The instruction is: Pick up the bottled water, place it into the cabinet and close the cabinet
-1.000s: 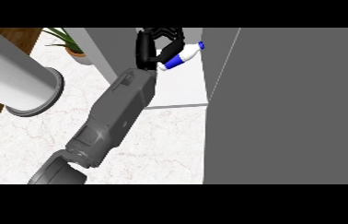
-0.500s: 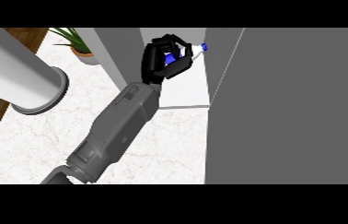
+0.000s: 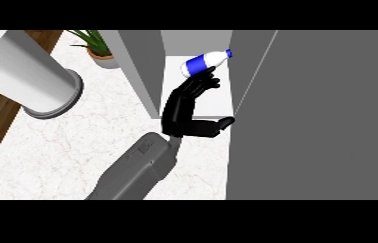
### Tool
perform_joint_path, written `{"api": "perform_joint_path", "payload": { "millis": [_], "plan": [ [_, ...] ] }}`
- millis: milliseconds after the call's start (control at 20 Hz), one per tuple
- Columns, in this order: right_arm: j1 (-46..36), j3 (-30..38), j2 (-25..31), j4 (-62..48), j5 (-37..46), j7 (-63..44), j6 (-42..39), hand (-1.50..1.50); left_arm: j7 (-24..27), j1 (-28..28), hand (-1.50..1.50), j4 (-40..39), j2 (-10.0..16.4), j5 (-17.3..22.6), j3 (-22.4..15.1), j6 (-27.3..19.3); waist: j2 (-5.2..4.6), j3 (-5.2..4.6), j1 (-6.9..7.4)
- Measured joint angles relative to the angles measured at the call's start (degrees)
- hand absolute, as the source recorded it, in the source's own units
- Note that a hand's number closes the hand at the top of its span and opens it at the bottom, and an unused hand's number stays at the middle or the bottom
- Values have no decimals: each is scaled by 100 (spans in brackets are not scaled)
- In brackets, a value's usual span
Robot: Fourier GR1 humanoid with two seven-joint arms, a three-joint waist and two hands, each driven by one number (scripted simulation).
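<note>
Bottle (image 3: 204,63) of water sits tilted inside the open cabinet (image 3: 145,62), cap pointing up-right, touching the right hand's (image 3: 182,113) fingertips. The fingers (image 3: 198,87) are stretched straight, thumb spread aside, grasping nothing, inside the cabinet.

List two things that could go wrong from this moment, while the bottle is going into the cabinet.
1. The bottled water is tilted, not upright, and touches the straight fingers of the robot hand. It might roll or topple once that support is pulled away.
2. The thumb lies close to the grey cabinet panel on the right and could catch on it. The cabinet also cannot be shut while the arm reaches inside.
</note>
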State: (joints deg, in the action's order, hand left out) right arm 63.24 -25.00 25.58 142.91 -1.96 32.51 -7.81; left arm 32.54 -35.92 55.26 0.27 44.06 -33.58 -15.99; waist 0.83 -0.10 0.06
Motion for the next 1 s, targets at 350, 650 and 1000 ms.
{"api": "perform_joint_path", "payload": {
  "millis": [350, 650, 1000],
  "plan": [
    [152, -161, 41, 24, 64, 104, 217, -150, 50, 1747, -150, 1721, 671, -175, -509, -291, 11, -1, 125],
    [74, -292, 521, 16, 166, 41, 58, 150, 303, 3143, -150, 2976, 1594, -144, -595, -120, -4, -10, 227],
    [-549, -374, 1358, 5, 374, -10, -385, 150, 749, 4119, -150, 3698, 2588, -86, -433, 525, 7, -29, 318]
  ]
}}
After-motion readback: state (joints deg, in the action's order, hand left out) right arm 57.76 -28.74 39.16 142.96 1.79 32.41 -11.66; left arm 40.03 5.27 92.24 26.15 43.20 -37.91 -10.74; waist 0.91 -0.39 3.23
